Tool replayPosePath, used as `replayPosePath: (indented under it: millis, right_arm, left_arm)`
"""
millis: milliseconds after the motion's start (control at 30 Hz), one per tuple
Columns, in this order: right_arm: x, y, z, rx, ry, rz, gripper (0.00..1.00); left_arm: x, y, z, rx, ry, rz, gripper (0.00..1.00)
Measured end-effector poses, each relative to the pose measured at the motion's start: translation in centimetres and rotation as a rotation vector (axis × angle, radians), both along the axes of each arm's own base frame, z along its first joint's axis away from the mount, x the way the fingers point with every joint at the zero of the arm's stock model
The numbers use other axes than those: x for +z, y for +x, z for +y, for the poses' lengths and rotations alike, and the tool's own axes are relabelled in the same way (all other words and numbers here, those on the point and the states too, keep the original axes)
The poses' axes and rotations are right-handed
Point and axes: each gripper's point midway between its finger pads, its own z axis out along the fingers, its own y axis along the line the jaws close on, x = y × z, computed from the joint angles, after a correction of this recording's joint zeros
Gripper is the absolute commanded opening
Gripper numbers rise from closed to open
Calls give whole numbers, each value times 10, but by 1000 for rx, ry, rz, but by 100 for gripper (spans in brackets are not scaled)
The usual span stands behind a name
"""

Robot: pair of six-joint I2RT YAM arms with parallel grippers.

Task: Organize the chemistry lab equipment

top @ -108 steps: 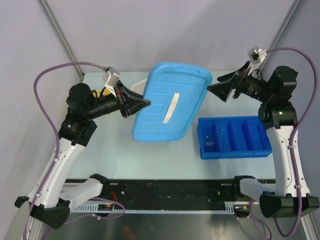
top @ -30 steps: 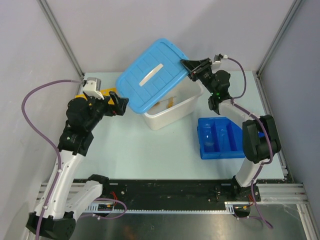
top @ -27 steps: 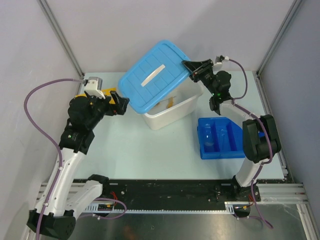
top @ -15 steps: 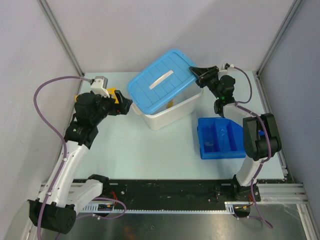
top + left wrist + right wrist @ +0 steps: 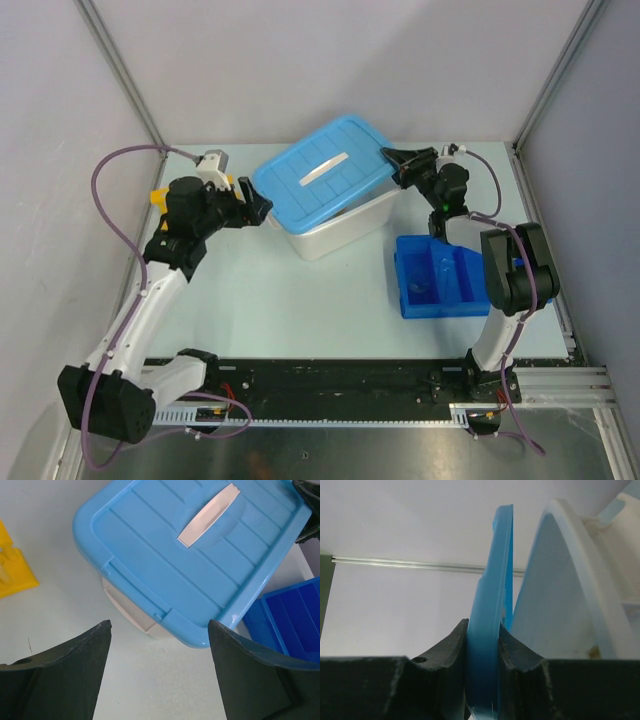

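Top: right pincer pinches the lid by its far corner, lid lying skewed on the tub, probably to seat it. Left wrist: left pincer wide open, empty, near the opposite corner; yellow rack on the counter left of the tub. Right wrist: lid edge clamped between jaws.

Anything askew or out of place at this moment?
Yes. The blue lid lies crooked on the white tub and is not seated. It overhangs the tub's left corner, while the tub's rim on the near right side is uncovered. The right gripper pinches the lid's far right edge.
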Motion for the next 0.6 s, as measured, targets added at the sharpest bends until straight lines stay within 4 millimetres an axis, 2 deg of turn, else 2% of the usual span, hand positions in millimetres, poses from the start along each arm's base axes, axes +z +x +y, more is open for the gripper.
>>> replayPosePath:
  millis: [233, 367, 467, 600]
  right_arm:
    - [-18, -4, -7, -9, 11, 48, 3]
    - [-22, -4, -10, -15, 11, 58, 11]
    - [-23, -5, -11, -13, 11, 59, 19]
    - [-21, -6, -13, -16, 4, 61, 38]
  left_arm:
    - [-25, 13, -3, 4, 2, 78, 77]
    - [-43, 20, -6, 1, 5, 128, 72]
    - [-53, 24, -10, -12, 0, 154, 69]
    - [-60, 29, -15, -30, -13, 171, 66]
